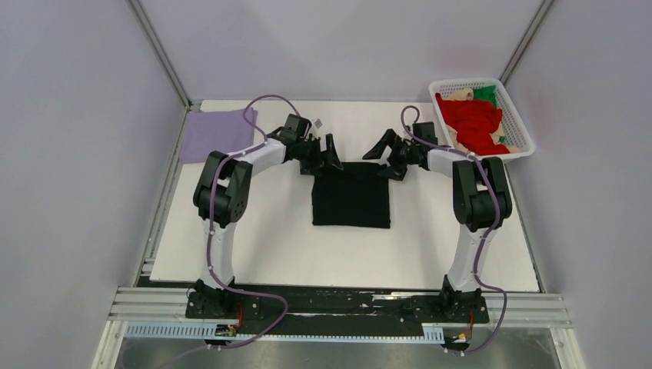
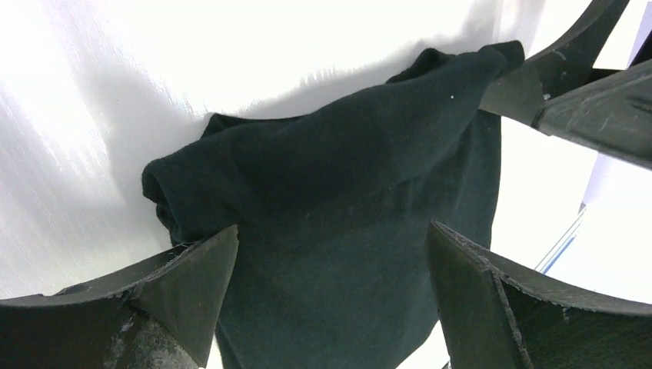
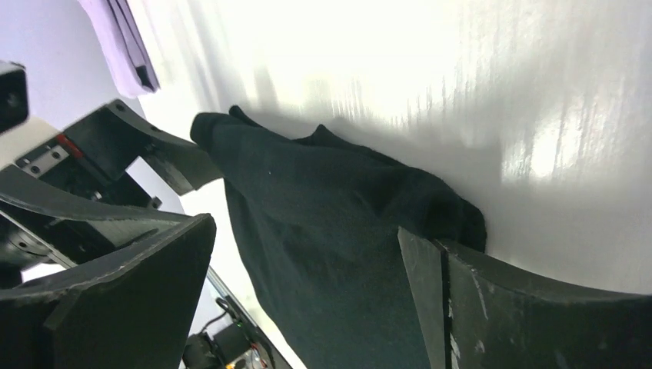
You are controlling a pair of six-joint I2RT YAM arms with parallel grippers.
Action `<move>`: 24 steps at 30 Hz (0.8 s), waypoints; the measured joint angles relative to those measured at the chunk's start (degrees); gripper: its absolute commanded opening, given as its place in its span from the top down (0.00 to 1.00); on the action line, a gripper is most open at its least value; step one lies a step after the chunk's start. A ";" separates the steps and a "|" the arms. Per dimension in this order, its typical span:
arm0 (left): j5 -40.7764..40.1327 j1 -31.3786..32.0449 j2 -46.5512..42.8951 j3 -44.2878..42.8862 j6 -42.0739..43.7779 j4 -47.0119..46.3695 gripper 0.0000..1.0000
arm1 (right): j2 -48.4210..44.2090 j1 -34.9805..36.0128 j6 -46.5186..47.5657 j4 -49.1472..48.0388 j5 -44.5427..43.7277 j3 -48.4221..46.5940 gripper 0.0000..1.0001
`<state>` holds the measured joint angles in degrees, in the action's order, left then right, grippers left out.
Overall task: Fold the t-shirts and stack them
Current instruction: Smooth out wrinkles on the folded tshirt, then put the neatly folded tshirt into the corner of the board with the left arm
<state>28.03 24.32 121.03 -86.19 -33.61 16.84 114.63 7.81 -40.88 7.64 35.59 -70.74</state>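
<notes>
A black t-shirt (image 1: pixel 351 195) lies folded into a rectangle at the middle of the white table. My left gripper (image 1: pixel 327 152) is open just above its far left corner, and my right gripper (image 1: pixel 382 148) is open above its far right corner. In the left wrist view the black cloth (image 2: pixel 338 200) fills the space between the spread fingers (image 2: pixel 184 284). The right wrist view shows the same cloth (image 3: pixel 338 231) between its fingers (image 3: pixel 430 277). A folded lavender t-shirt (image 1: pixel 217 135) lies at the far left. Red (image 1: pixel 470 119), green (image 1: pixel 486 94) and beige (image 1: pixel 461 95) shirts sit in the basket.
The white lattice basket (image 1: pixel 517 123) stands at the far right corner of the table (image 1: pixel 269 246). Grey enclosure walls rise on the left, right and back. The arm bases sit on a metal rail (image 1: pixel 338 306) at the near edge.
</notes>
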 measured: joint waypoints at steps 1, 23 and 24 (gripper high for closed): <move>-0.04 0.02 0.13 -0.20 -0.15 -0.04 0.00 | 0.46 -0.24 -0.83 -0.22 0.50 -0.46 0.00; -16.57 0.24 -26.08 11.85 1.95 5.99 0.00 | -34.53 -0.74 -1.57 2.78 -18.58 14.58 0.00; -16.70 0.24 -27.17 12.48 1.99 5.86 0.00 | -37.77 -0.98 -1.88 2.47 -19.82 16.46 0.00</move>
<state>11.33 24.56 93.86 -73.71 -31.62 22.70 76.86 6.83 -42.76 10.11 15.77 -54.28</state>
